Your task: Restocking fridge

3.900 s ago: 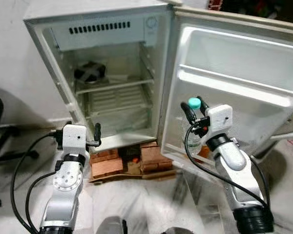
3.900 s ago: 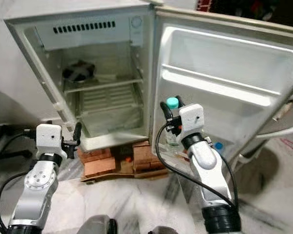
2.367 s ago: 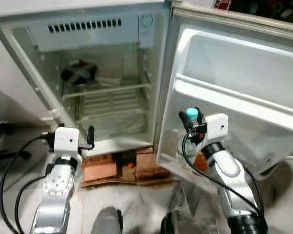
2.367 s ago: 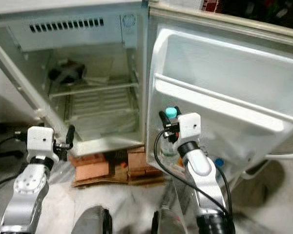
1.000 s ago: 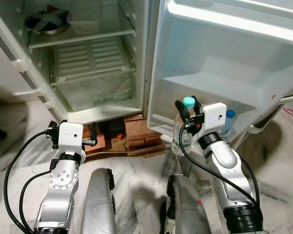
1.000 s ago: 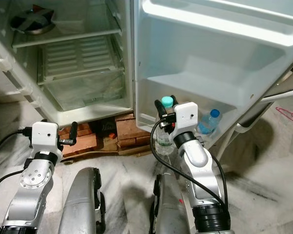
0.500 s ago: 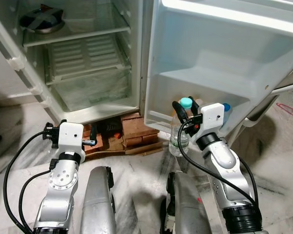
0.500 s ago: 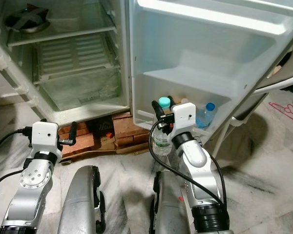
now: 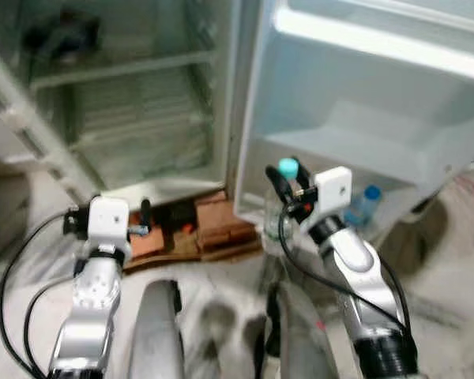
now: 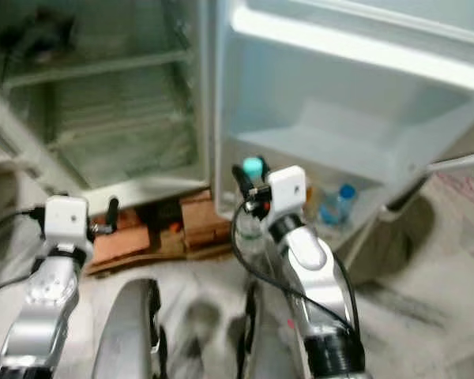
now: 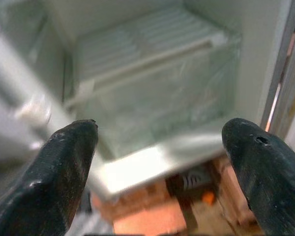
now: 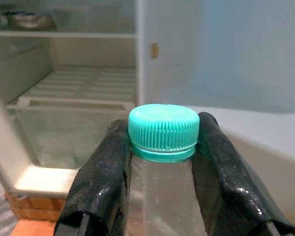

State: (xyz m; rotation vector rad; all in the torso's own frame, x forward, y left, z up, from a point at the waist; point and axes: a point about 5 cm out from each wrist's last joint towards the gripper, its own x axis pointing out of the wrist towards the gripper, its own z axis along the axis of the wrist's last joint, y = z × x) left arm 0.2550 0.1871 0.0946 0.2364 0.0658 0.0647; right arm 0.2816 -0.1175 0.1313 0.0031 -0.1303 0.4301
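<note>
A clear bottle [image 9: 275,212] with a teal cap [image 12: 162,129] is held by the right gripper [image 9: 284,183], fingers [image 12: 104,169] clamped on the neck just under the cap. It hangs at the front edge of the lowest door shelf [image 9: 395,207] of the open fridge door [image 9: 363,103], where a blue-capped bottle [image 9: 365,204] already stands.

Risks, as judged: the bottle is gripped only at the neck, so it could swing and knock the shelf lip; it could also hit the blue-capped bottle and tip it. Head views are blurred, so placement may be misjudged.

The left gripper [image 9: 144,218] is held low by the fridge's bottom sill [image 11: 152,157], fingers spread wide, nothing held. Bricks [image 9: 221,225] sit under the fridge.

No label, brand or writing can be read anywhere.
</note>
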